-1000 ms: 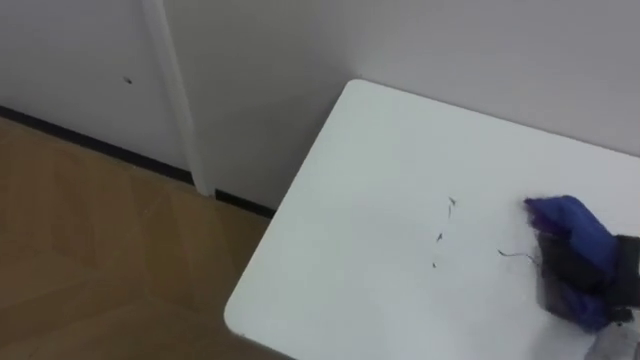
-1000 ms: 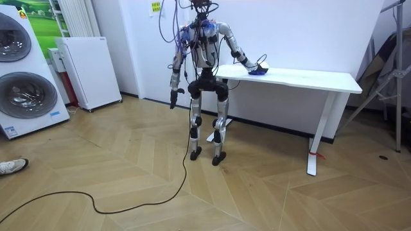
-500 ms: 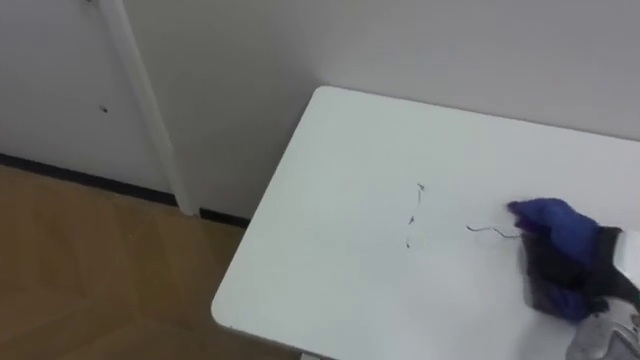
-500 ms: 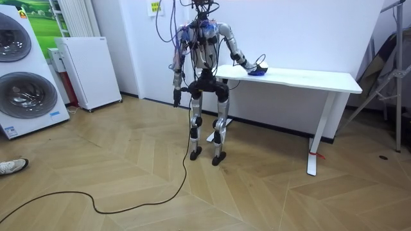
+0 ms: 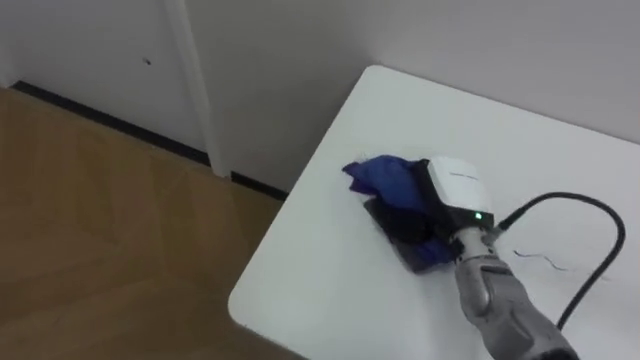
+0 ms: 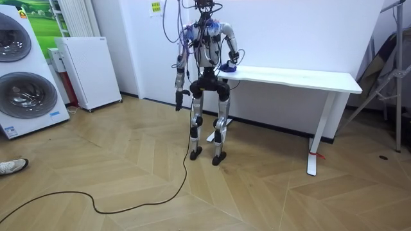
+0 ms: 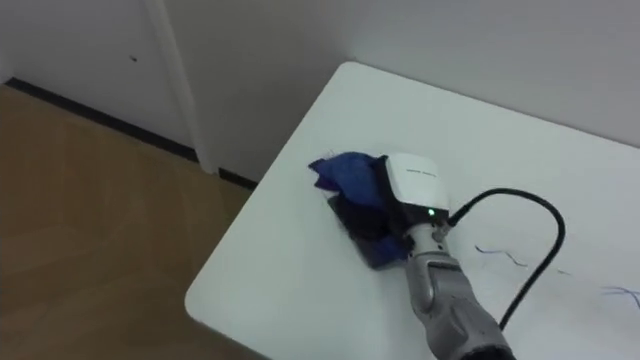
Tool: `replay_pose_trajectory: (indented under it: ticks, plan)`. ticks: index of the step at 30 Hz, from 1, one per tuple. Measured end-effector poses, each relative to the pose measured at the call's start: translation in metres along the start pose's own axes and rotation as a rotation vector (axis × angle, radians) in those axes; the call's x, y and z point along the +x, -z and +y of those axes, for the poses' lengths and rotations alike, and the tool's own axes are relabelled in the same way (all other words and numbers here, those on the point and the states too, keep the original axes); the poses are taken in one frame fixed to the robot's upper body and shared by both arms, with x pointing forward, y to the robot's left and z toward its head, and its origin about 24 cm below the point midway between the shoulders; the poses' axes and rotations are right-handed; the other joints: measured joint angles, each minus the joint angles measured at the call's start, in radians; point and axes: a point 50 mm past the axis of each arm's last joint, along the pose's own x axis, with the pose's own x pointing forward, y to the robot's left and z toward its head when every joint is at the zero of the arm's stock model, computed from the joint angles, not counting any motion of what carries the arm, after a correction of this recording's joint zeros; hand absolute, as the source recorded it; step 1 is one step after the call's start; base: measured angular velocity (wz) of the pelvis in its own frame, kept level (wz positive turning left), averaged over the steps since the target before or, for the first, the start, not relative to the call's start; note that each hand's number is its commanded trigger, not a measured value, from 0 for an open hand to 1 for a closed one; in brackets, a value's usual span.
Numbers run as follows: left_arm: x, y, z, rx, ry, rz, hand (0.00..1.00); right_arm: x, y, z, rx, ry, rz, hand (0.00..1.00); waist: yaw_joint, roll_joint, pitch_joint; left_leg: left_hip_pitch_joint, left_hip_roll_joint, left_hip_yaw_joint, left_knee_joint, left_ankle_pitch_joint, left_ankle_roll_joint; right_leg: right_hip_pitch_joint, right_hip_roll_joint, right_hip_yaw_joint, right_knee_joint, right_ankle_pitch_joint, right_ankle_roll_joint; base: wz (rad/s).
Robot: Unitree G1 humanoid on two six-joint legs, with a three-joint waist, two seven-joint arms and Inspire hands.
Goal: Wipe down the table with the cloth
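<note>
A crumpled blue cloth (image 5: 385,178) lies on the white table (image 5: 320,280) close to its left end. My right hand (image 5: 440,205) rests on top of it, dark fingers (image 5: 398,228) laid flat and pressing the cloth to the tabletop; cloth sticks out ahead of and beside them. Thin dark pen marks (image 5: 540,262) run over the tabletop to the right of my forearm. In the room view I stand at the table's (image 6: 302,76) left end, right arm stretched over it onto the cloth (image 6: 226,66), left hand (image 6: 179,101) hanging at my side.
A white wall runs behind the table, with a vertical white strip (image 5: 195,90) and a dark skirting line. Wood floor lies to the left of the table edge. A washing machine (image 6: 26,70) and a white cabinet (image 6: 87,70) stand at the room view's left.
My right hand has swept the cloth leftward across the table, from beside the pen marks to near the left end. The eye view has shifted as well.
</note>
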Motion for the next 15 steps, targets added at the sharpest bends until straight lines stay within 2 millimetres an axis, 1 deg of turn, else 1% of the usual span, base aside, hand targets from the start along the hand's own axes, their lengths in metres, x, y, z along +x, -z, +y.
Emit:
replay_pose_trajectory:
  ticks: [2,3,4,5,6,7,11,12,15]
  plan:
    - [0.001,-0.005,0.001,0.003,-0.002,-0.016,0.0,-0.01,0.011,0.002,0.016,0.027,0.039,1.0,-0.016,0.002,-0.0022,0.001,-0.001,0.008,-0.001,0.0,0.0,0.006,-0.002,-0.004,0.0,0.0,0.0,0.3]
    - [0.001,-0.006,0.002,0.005,-0.004,-0.019,0.0,-0.015,0.019,0.004,0.025,0.044,0.066,1.0,-0.028,0.005,-0.0054,0.004,-0.004,0.01,-0.001,0.0,0.0,0.011,-0.005,-0.006,-0.001,-0.002,0.003,0.05]
    - [0.001,-0.006,0.002,0.008,-0.007,-0.018,0.0,-0.022,0.028,0.005,0.028,0.064,0.102,1.0,-0.034,0.009,-0.0067,0.014,-0.008,0.01,-0.003,0.0,0.0,0.024,-0.008,-0.007,-0.008,-0.002,0.004,0.0]
    - [0.001,-0.005,0.002,0.01,-0.008,-0.016,0.0,-0.025,0.032,0.006,0.028,0.072,0.122,1.0,-0.036,0.01,-0.01,0.016,-0.01,0.011,-0.004,0.0,0.0,0.029,-0.01,-0.009,-0.014,-0.003,0.005,0.0]
    - [0.001,-0.005,0.003,0.011,-0.013,-0.016,0.0,-0.031,0.041,0.006,0.031,0.09,0.158,1.0,-0.049,0.012,-0.0116,0.017,-0.016,0.012,-0.005,0.0,0.0,0.036,-0.017,-0.018,-0.016,-0.008,0.015,0.08]
    - [0.001,-0.006,0.004,0.01,-0.02,-0.017,0.0,-0.035,0.047,0.006,0.039,0.102,0.191,1.0,-0.062,0.015,-0.0139,0.018,-0.017,0.022,-0.005,0.0,0.0,0.037,-0.018,-0.015,-0.015,-0.009,0.016,0.09]
    - [0.002,-0.014,0.008,0.016,-0.038,-0.038,0.0,-0.038,0.055,0.008,0.057,0.1,0.235,1.0,-0.061,0.016,-0.0143,0.017,-0.014,0.04,-0.006,0.002,0.008,0.037,-0.018,-0.013,-0.014,-0.009,0.019,-0.07]
    - [0.002,-0.017,0.007,0.017,-0.038,-0.045,0.0,-0.037,0.055,0.009,0.054,0.096,0.238,1.0,-0.057,0.02,-0.0144,0.018,-0.011,0.043,-0.006,0.0,0.013,0.037,-0.015,-0.012,-0.012,-0.009,0.02,-0.06]
    - [0.003,-0.02,0.002,0.044,-0.023,-0.053,0.0,-0.027,0.049,0.008,0.059,0.079,0.241,1.0,-0.052,0.026,-0.0135,0.016,-0.004,0.048,-0.002,0.0,0.013,0.035,-0.011,-0.013,-0.004,-0.008,0.018,-0.06]
